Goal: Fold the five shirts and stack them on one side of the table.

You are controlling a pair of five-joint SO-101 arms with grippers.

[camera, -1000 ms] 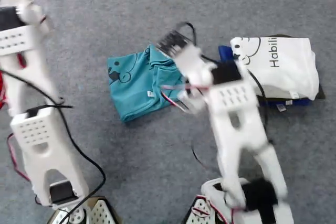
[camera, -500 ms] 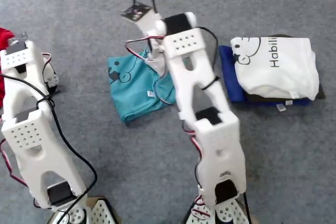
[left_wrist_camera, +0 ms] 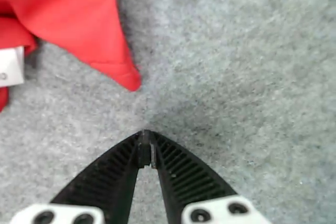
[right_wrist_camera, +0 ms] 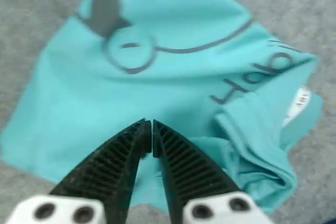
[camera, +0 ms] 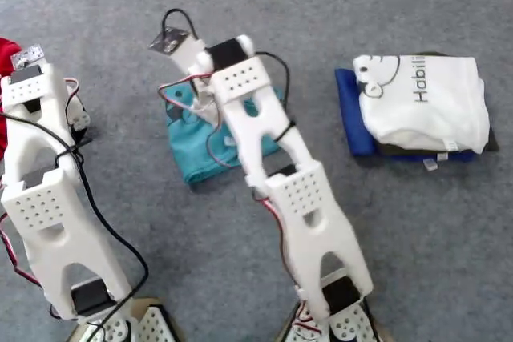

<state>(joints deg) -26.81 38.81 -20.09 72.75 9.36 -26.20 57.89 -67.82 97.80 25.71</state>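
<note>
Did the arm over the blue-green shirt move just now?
Yes. In the high view the right arm swung left, away from the white shirt and farther across the teal shirt.

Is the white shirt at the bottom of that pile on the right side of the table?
No, the white shirt lies on top, with the blue shirt sticking out from beneath it.

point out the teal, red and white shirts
teal shirt [right_wrist_camera: 173, 72], right wrist view, middle of its front
red shirt [left_wrist_camera: 68, 19], left wrist view, its pointed flap
white shirt [camera: 437, 118], high view, plain front
</note>
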